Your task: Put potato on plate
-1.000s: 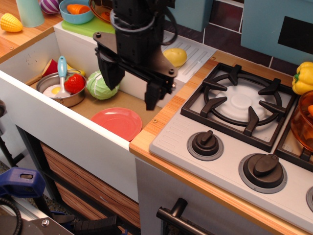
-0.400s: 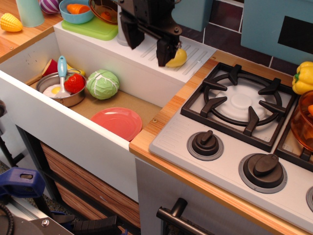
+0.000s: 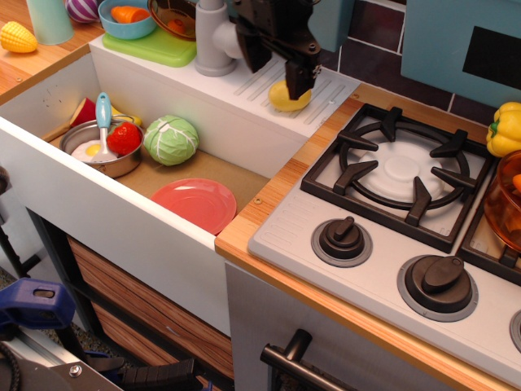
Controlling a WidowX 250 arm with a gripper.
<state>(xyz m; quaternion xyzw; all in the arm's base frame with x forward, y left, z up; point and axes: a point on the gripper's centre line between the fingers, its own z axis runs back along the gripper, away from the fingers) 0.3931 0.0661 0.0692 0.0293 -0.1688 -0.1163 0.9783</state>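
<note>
The potato [image 3: 285, 99] is a small pale-yellow lump on the white ribbed drainboard [image 3: 326, 90] behind the sink, left of the stove. My gripper [image 3: 272, 68] is open and hangs just above the potato. Its right finger [image 3: 299, 80] covers the potato's upper right side, and its left finger stands to the potato's left. I cannot tell if the fingers touch the potato. The coral-pink plate [image 3: 194, 204] lies flat and bare on the sink floor at the front right, well below and in front of the gripper.
A green cabbage [image 3: 171, 140] and a steel pan [image 3: 106, 155] with egg, tomato and blue spatula sit in the sink left of the plate. A grey faucet [image 3: 213, 41] stands beside the gripper. The stove [image 3: 403, 171] and a yellow pepper [image 3: 505, 126] are at the right.
My gripper has risen from over the sink and moved back and to the right. It now hangs over the potato on the drainboard. The potato, plate and cabbage have not moved.
</note>
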